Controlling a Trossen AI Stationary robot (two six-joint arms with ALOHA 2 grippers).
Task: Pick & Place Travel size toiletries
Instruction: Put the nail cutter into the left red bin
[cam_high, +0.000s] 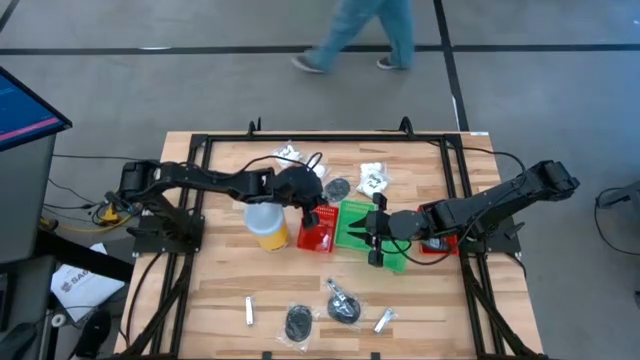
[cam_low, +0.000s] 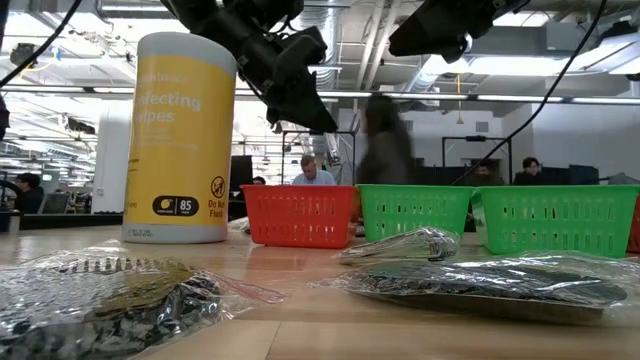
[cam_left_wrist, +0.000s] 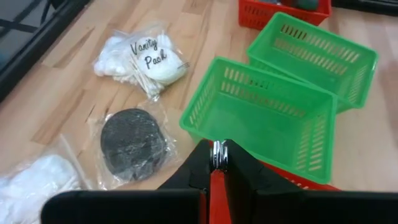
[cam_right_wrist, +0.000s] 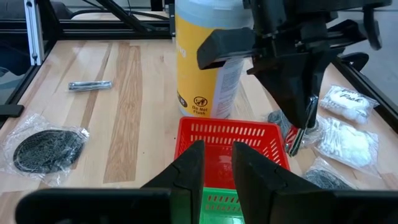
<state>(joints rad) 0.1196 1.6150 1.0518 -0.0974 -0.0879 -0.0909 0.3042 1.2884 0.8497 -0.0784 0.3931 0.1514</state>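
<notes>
My left gripper (cam_high: 312, 210) hangs over the red bin (cam_high: 318, 232), shut on a short silvery tube (cam_right_wrist: 298, 138). My right gripper (cam_high: 376, 240) is open and holds nothing, level above the green bins (cam_high: 355, 222), facing the red bin (cam_right_wrist: 227, 134). Three white packets (cam_left_wrist: 146, 59) (cam_left_wrist: 37, 177) and a dark disc (cam_left_wrist: 132, 138) lie flat on the table on the far side of the bins. Near the table's near edge lie two tubes (cam_high: 248, 310) (cam_high: 384, 320) and two bagged dark discs (cam_high: 298, 320) (cam_high: 343, 305). My left gripper pinches the silvery tube (cam_left_wrist: 217, 152) between its two fingers (cam_left_wrist: 199, 168), coming from above and pointing down. The tube is lifted clear and hangs below the fingertips (cam_right_wrist: 308, 115), its lower end above the red bin's far right corner.
A tall yellow canister of wipes with a white lid (cam_high: 267, 225) stands just left of the red bin. Two green bins (cam_left_wrist: 267, 118) (cam_left_wrist: 317, 59) sit side by side, with another red bin (cam_high: 437, 243) under my right arm. A person walks on the floor beyond the table (cam_high: 360, 35).
</notes>
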